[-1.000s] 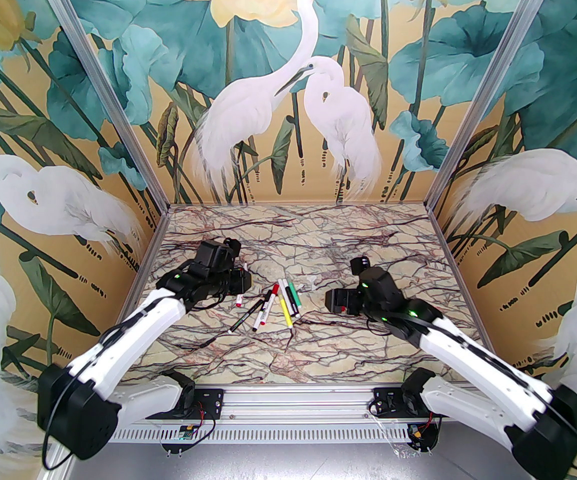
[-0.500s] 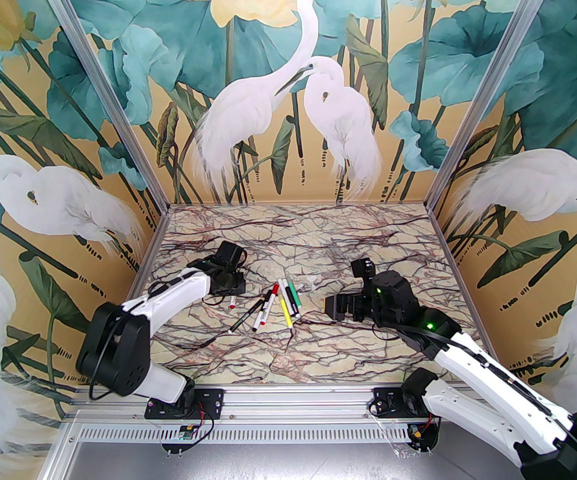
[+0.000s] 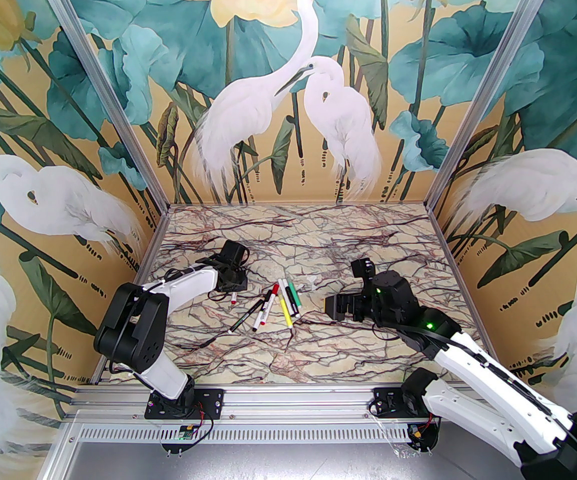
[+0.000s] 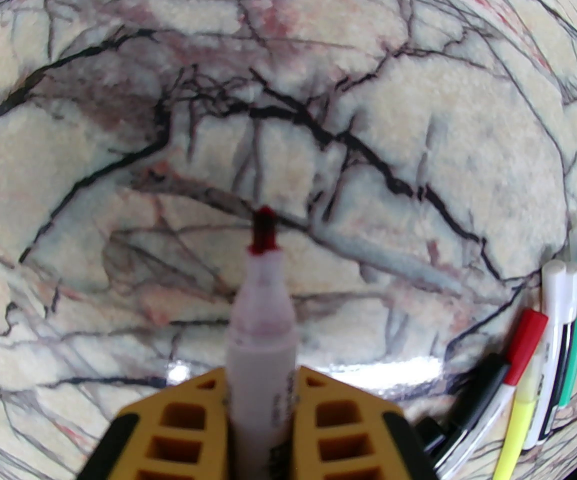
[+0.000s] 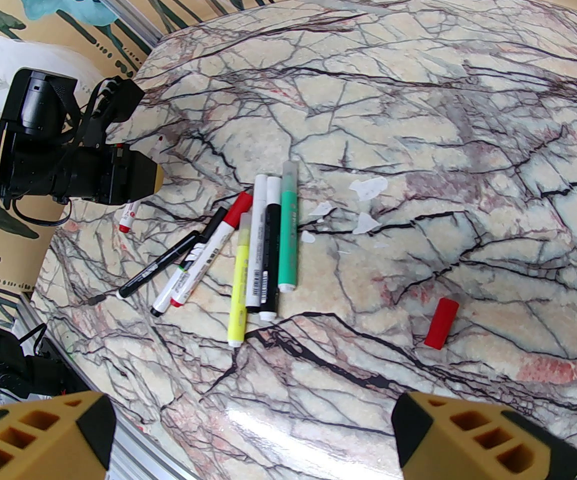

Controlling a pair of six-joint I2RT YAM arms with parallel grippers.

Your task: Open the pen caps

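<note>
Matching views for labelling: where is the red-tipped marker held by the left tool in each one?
Top external: marker left of centre, poking from the left tool.
Left wrist: marker bottom centre, nib upward.
Right wrist: marker mid-left.
Shared landmark: yellow pen.

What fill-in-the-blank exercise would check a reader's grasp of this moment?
1. The left gripper is shut on a pen whose bare tip is ____.
2. The right gripper has its jaws ____.
3. A loose red cap lies on the table, nearer the ____ gripper.
Missing words: red; open; right.
</note>
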